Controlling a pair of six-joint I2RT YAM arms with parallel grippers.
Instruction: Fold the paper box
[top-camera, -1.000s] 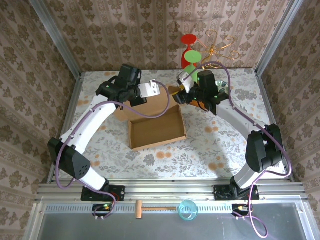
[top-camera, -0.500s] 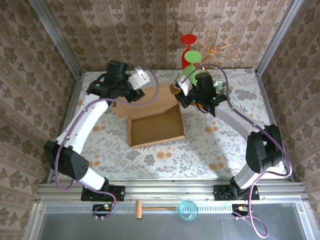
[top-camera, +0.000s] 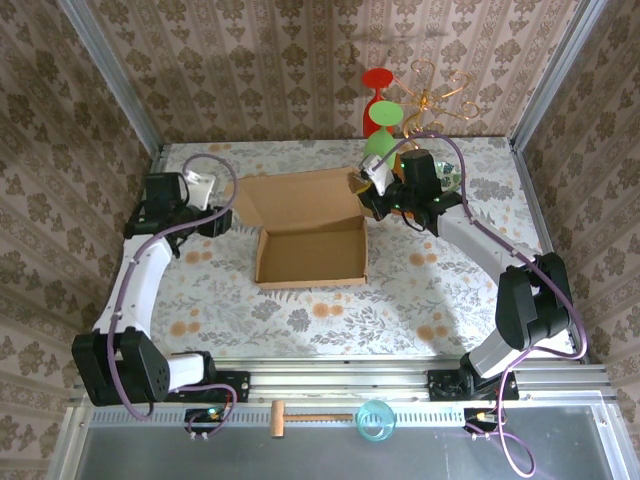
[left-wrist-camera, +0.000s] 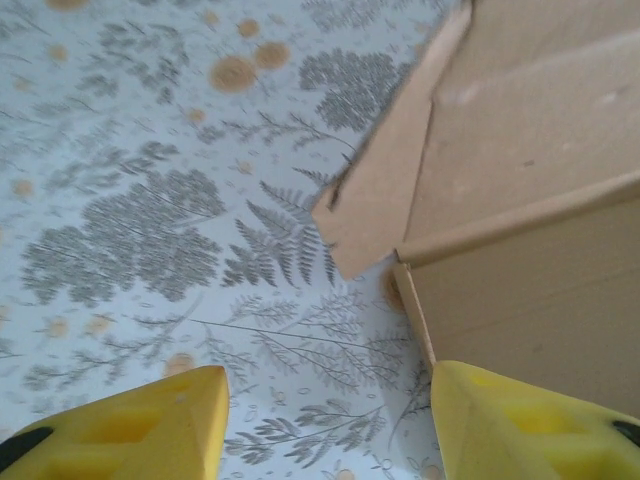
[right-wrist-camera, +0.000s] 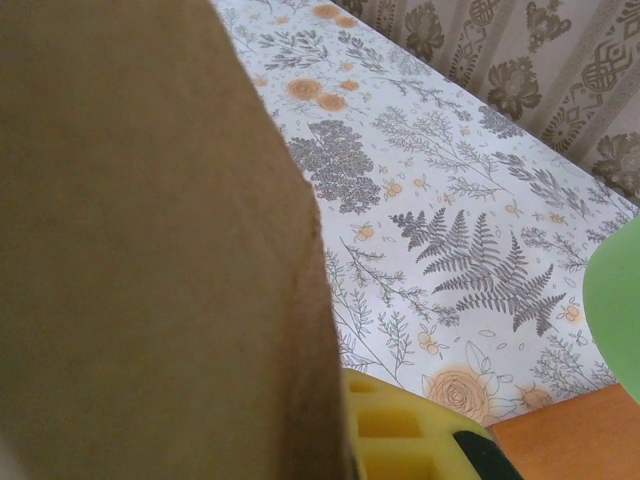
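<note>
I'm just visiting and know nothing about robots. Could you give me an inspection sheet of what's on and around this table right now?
Surface: floral tablecloth, lying flat.
Job's things: paper box mid-table, tray formed, lid flap open behind it.
Clutter: red shape, green shape and gold wire ornament at the far edge; wooden mallet and teal cup on the near ledge.
Grippers: left gripper open, beside the box's left corner, holding nothing; right gripper shut on the lid's far right corner.
Cables: a purple cable loops along the left arm, another along the right.
Surroundings: patterned wallpaper walls, metal frame posts.
</note>
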